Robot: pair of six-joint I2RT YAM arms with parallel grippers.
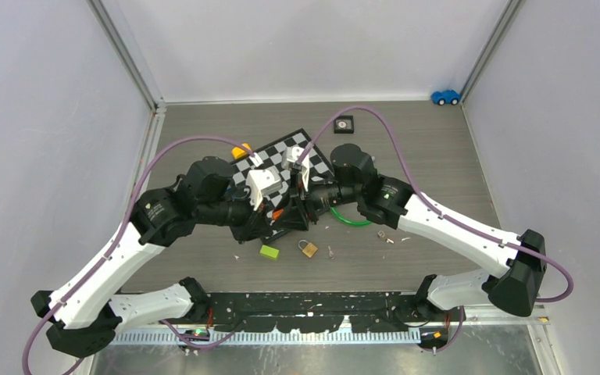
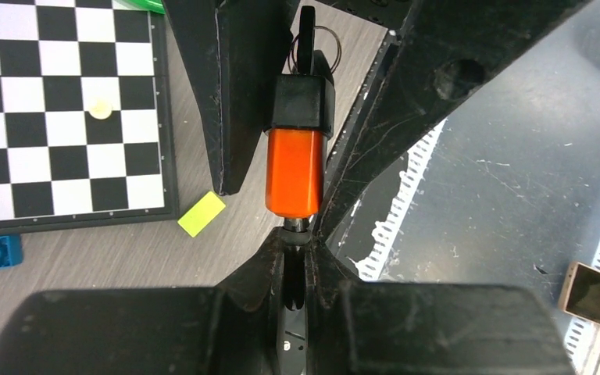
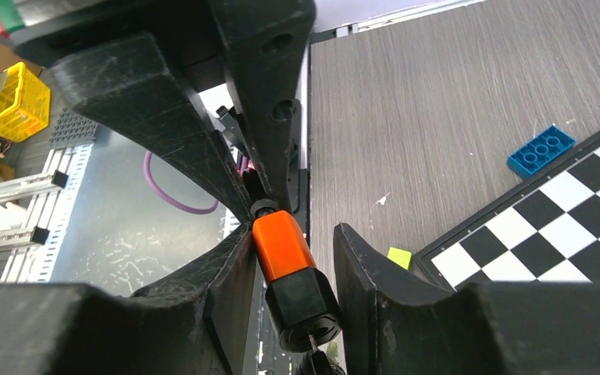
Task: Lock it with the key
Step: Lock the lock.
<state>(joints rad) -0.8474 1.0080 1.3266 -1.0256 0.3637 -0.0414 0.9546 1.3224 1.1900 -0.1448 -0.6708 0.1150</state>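
Note:
An orange and black padlock [image 2: 294,168] hangs in the air between both grippers; it also shows in the right wrist view [image 3: 281,246] and as an orange spot in the top view [image 1: 279,212]. My left gripper [image 2: 297,250] is shut on its dark shackle just below the orange body. A black key [image 2: 306,35] with a wire ring sits in the keyhole of the black end [image 3: 312,355]. My right gripper [image 3: 293,234] straddles the lock body. Its left finger touches the orange part and its right finger [image 3: 375,281] stands apart from the lock.
A chessboard [image 1: 281,156] lies behind the grippers. A brass padlock [image 1: 308,248] and a yellow-green block [image 1: 269,251] lie in front of it. A green ring [image 1: 351,220], a blue brick [image 3: 541,150], a small black box [image 1: 344,124] and a blue toy car [image 1: 445,97] lie around.

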